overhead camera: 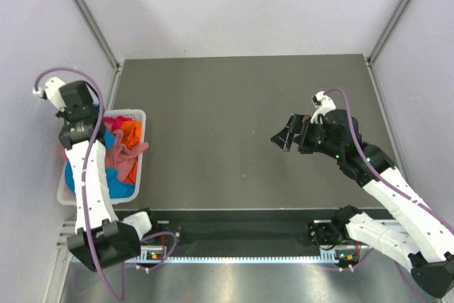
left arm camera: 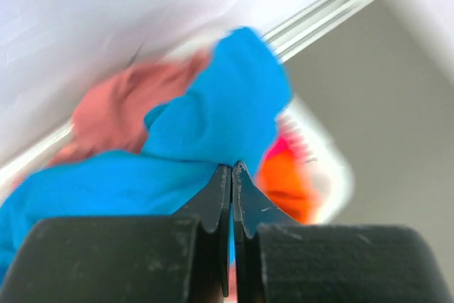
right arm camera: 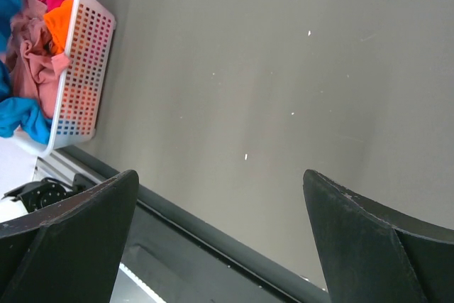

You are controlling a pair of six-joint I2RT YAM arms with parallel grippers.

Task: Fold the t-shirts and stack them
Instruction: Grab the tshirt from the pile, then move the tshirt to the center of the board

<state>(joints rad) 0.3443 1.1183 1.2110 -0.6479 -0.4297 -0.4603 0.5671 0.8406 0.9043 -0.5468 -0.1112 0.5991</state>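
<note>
Filling basket: blue t-shirt, pink t-shirt, orange t-shirt.

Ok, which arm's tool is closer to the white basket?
Left. The left tool is over the basket, shut on the turquoise t-shirt; the right tool hangs open above the table, far off toward the other side.

From above, the left arm hides the left pincer, the 9 o'clock side of the white slatted plastic basket and much of the turquoise-blue cloth t-shirt. The left wrist view is smeared, edges of the salmon-pink cloth t-shirt lost. The right wrist view crops the basket at 10 o'clock.
</note>
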